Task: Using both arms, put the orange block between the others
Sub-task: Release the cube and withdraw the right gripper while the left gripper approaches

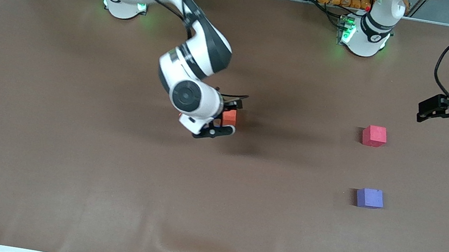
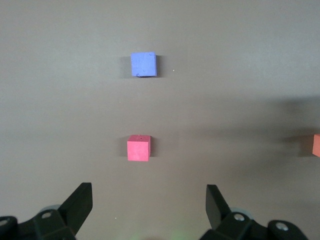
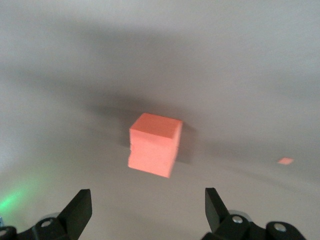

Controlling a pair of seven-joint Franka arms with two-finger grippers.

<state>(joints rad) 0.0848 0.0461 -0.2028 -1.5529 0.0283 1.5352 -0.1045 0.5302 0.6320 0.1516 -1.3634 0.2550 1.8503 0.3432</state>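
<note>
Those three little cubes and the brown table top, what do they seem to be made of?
The orange block, pinkish-red cube and purple cube look like soft foam: matte, no shine, slightly rough edges, though painted wood cannot be ruled out. The table seems covered with a dull brown sheet, perhaps paper or fabric, since it ripples at the edge nearest the front camera.

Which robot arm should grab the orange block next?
Probably the left: its open gripper waits over the table's end by the pinkish-red cube and purple cube. The right gripper, jaws open, is moving well above the orange block at mid-table.
</note>
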